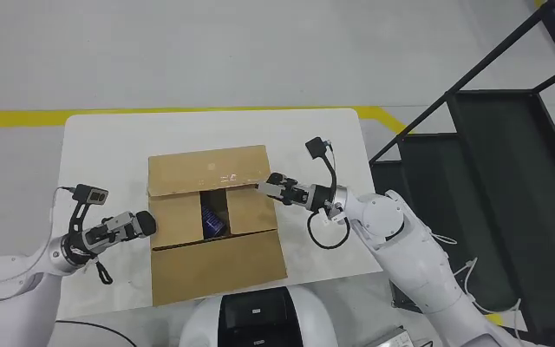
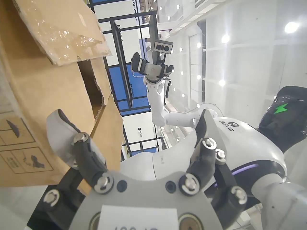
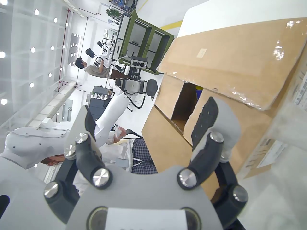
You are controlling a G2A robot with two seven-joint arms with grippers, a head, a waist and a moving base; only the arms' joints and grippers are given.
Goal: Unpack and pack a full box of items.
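Unpacking judged barely begun: cardboard box (image 1: 208, 173) flaps only partly parted, blue item (image 1: 213, 223) inside, left gripper (image 1: 149, 224) and right gripper (image 1: 263, 186) both spread, empty.

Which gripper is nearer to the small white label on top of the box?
Right. The right gripper is at the top of the box, just beside the label. The left gripper is outside the box, by its opposite side wall.
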